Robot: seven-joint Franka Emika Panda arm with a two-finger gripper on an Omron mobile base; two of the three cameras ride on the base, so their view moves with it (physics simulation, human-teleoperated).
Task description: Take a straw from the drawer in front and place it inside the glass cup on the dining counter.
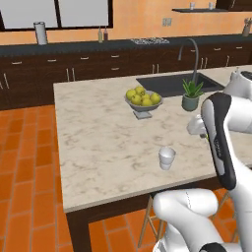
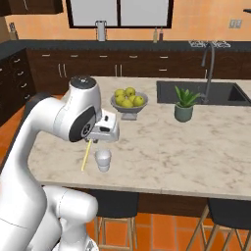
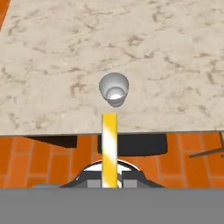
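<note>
Fingers of the gripper [image 3: 109, 181] are pinching the straw [image 3: 109, 148] by its upper end so it is hanging down beside the glass cup [image 3: 114, 89], which is standing near the dining counter [image 3: 175, 52] edge, probably for lowering inside.

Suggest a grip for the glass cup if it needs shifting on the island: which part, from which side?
Take the glass cup across its rim from straight above: it stands upright, mouth open, alone on the dining counter near the edge. The claw is shut on the straw, so not now.

white arm bent forward, gripper [image 2: 92, 141] pointing down, clamped
</note>
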